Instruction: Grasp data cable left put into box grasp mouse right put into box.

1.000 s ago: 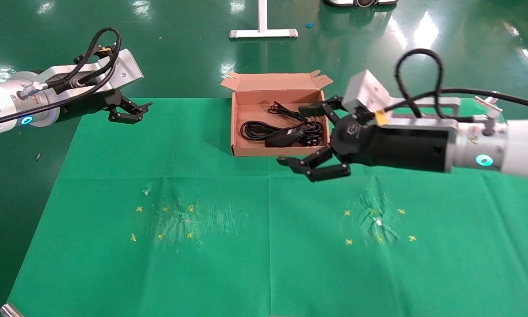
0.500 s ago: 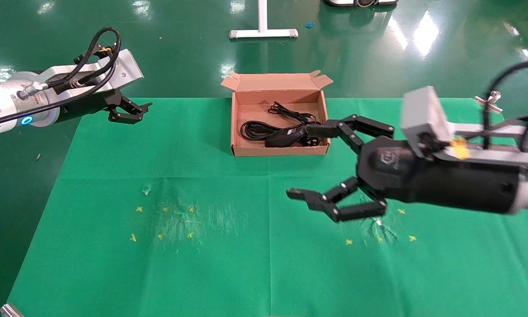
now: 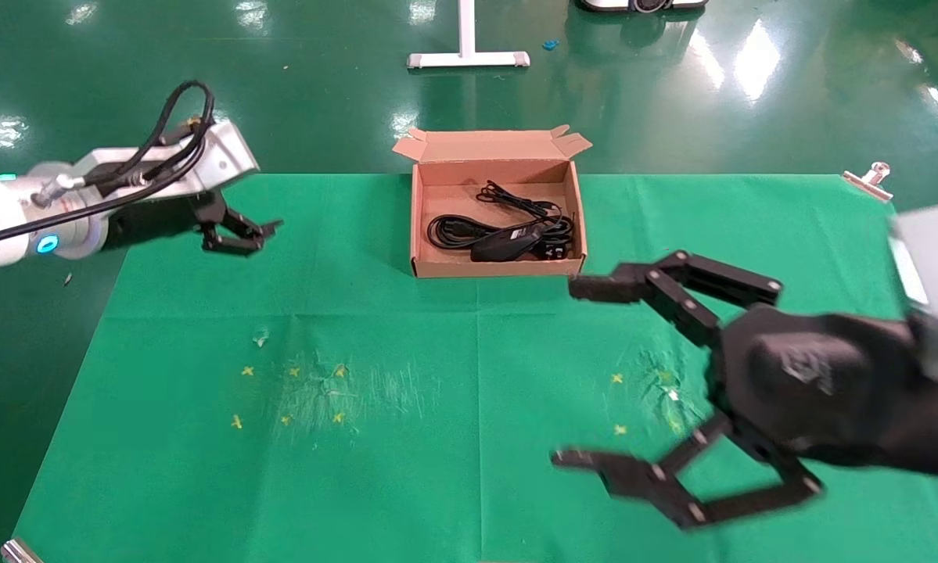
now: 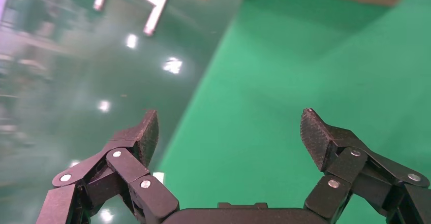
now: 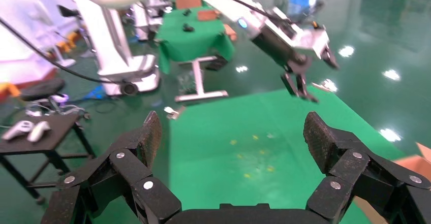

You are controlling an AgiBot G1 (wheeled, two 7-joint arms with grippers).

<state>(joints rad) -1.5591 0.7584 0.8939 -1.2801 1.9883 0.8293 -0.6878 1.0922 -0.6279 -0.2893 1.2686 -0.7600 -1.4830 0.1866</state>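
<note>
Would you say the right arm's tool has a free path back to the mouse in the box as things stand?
Probably yes: the right tool is open and empty, the box has no lid over it, and the mouse lies uncovered beside the data cable.

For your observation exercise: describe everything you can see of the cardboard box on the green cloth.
The box is shallow, rectangular, brown cardboard, open on top, with small flaps along its far long edge. It sits flat at the far middle of the green cloth. Inside lie the looped data cable and the mouse. Neither gripper touches it.
</note>
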